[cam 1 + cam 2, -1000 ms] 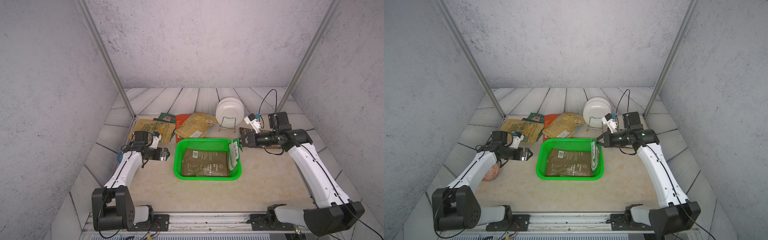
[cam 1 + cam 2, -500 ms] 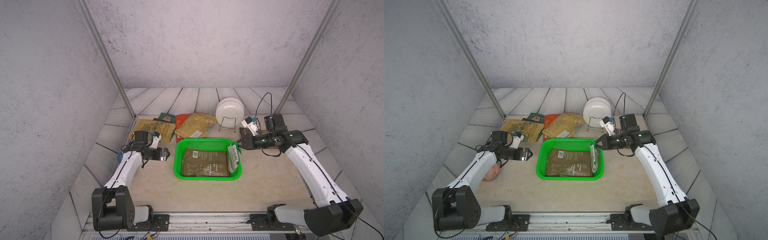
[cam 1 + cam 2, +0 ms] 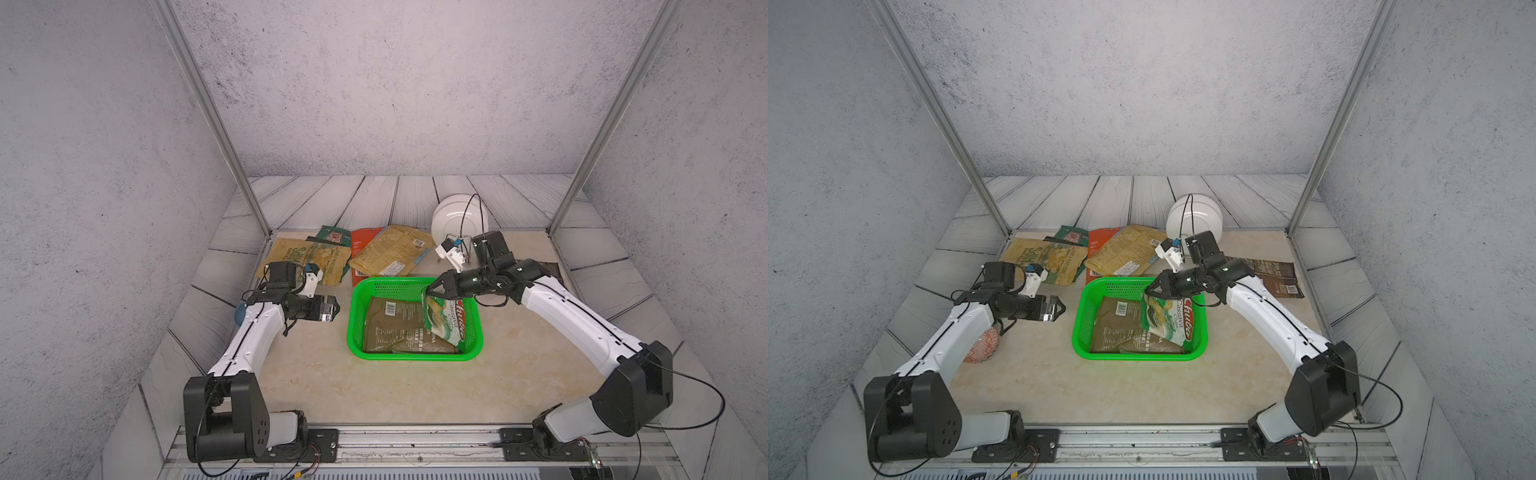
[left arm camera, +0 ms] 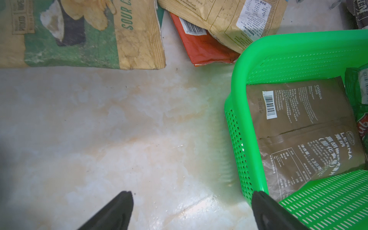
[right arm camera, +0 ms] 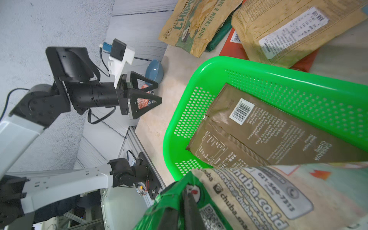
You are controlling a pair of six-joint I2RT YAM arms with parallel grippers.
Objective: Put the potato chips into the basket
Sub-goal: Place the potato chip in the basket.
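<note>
Two bags are in the basket (image 3: 353, 320). The brown bag (image 3: 388, 328) lies flat on its floor. The green-white bag (image 3: 446, 322) hangs tilted over the basket's right half, overlapping the brown bag. The right pincer (image 3: 431, 291) is nearly closed and pinches the green-white bag's top corner, over the basket's back middle. The left pincer (image 3: 1061, 309) is wide open and empty, just left of the basket, above the table (image 3: 316, 386). Other bags (image 3: 390, 251) lie behind the basket.

Grey speckled walls (image 3: 395, 83), pale plank floor (image 3: 374, 199), beige marbled tabletop (image 3: 415, 386), two slanting metal posts (image 3: 212, 112).
</note>
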